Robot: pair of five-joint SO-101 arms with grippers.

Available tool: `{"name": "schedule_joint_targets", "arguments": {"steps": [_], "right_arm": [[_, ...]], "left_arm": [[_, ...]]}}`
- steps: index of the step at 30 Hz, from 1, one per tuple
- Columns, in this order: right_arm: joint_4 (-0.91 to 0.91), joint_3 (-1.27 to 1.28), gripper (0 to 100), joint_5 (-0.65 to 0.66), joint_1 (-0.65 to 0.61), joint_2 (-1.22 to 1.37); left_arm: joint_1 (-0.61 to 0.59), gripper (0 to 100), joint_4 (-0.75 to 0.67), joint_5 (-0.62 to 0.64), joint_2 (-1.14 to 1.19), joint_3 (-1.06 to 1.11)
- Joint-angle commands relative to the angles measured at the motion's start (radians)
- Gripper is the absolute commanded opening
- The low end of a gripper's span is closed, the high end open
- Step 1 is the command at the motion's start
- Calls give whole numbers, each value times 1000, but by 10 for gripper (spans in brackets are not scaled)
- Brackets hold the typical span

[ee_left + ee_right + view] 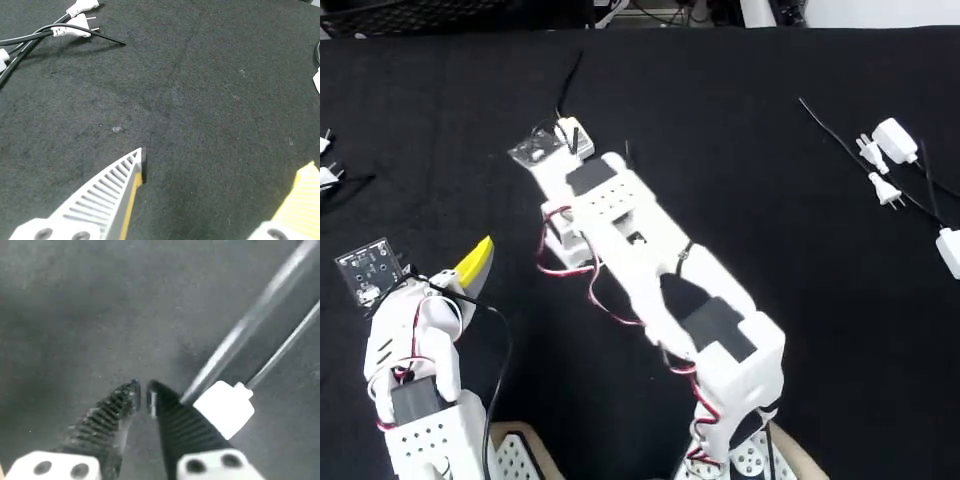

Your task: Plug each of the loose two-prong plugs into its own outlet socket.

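My right gripper is stretched out over the black table at the back left of centre. Its fingertips stand almost together with a thin gap and nothing clearly between them. A white plug with a black cable lies just outside the dark finger. My left gripper hovers low at the front left, open, with bare cloth between its white finger and yellow finger. Two white two-prong plugs on black cables lie beyond it. More white plugs lie at the far right.
A bigger white block and another white piece sit on cables at the right edge. Two small white plugs show at the left edge. A long black cable crosses the right side.
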Motion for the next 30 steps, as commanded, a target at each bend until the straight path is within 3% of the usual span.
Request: {"name": "schedule_joint_targets", "arguments": {"steps": [1,5,13,22,30], "right_arm": [[34,-53,115,3,-14,-8],[133,-48,178,8,29,-8],[184,-18,185,57,245,-7],[-5,170,185,52,209,107],[34,97,185,52,166,148]], "left_arm": [[7,443,-14,-6,-9,13],[7,443,-14,-6,-9,13],[7,443,-14,-6,-9,13],[7,443,-14,-6,-9,13],[7,443,-14,-6,-9,13]]}}
